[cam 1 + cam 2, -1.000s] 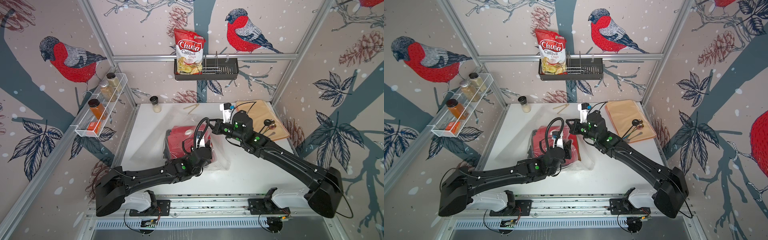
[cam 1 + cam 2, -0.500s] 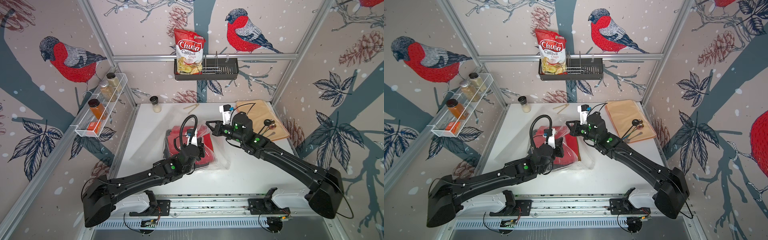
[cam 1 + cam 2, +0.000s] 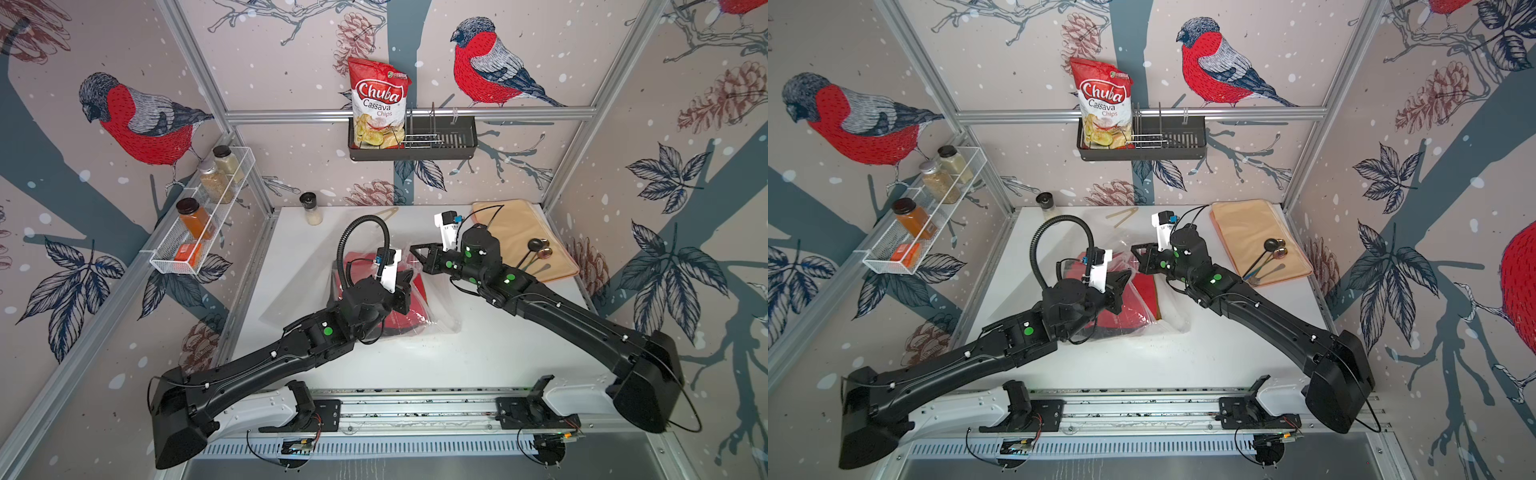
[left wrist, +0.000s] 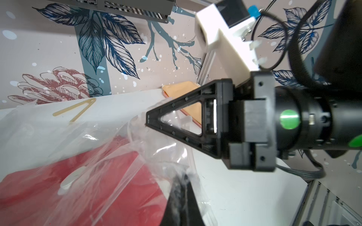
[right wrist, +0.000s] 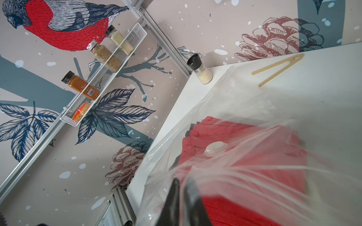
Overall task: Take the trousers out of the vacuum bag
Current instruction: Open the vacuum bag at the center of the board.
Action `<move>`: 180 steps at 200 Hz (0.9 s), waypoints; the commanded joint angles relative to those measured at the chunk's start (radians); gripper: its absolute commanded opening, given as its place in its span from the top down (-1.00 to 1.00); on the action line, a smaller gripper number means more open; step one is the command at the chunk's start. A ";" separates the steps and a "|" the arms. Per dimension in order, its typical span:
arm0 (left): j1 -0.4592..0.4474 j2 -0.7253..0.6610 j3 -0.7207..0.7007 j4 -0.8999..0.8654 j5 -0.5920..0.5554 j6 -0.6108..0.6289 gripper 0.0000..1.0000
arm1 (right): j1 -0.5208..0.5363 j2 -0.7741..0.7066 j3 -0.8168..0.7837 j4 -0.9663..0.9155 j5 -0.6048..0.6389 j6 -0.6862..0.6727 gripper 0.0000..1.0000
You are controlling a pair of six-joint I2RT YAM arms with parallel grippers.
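Opening step: left tool (image 3: 407, 277) is pinching the vacuum bag (image 3: 440, 316); right tool's (image 3: 414, 250) grip cannot be told. Next, the trousers (image 5: 254, 162) need pulling out.

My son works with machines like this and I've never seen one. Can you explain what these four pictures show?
These are two black robot arms fixed to a rail at the near edge of a white table. Two pictures look down from overhead and are almost identical. The other two come from small cameras on each arm's wrist, so they look tilted.

On the table lies a clear plastic bag with red trousers inside. At the back are a peach mat with spoons, wooden tongs and a small jar.

The left gripper, the pincer at the arm's end, is shut and seems to pinch the bag's plastic. The right gripper is at the bag's edge; whether it grips, the pictures don't settle.
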 commanded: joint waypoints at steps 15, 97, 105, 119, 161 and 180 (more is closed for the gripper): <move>0.013 -0.048 0.046 -0.124 0.038 0.045 1.00 | -0.003 -0.005 0.008 -0.060 0.029 -0.037 0.05; 0.067 -0.114 0.110 -0.303 0.044 0.036 1.00 | -0.002 -0.176 0.012 -0.209 0.140 -0.096 -0.23; 0.075 -0.116 0.113 -0.308 0.054 0.037 1.00 | 0.000 -0.197 0.020 -0.231 0.151 -0.103 -0.22; 0.083 -0.116 0.123 -0.324 0.054 0.041 1.00 | 0.008 -0.217 0.034 -0.290 0.159 -0.105 -0.20; 0.089 -0.128 0.127 -0.323 0.030 0.065 1.00 | 0.038 -0.255 -0.079 -0.353 0.125 -0.063 -0.09; 0.098 -0.125 0.126 -0.315 0.024 0.068 1.00 | 0.050 -0.270 -0.131 -0.354 0.110 -0.041 -0.09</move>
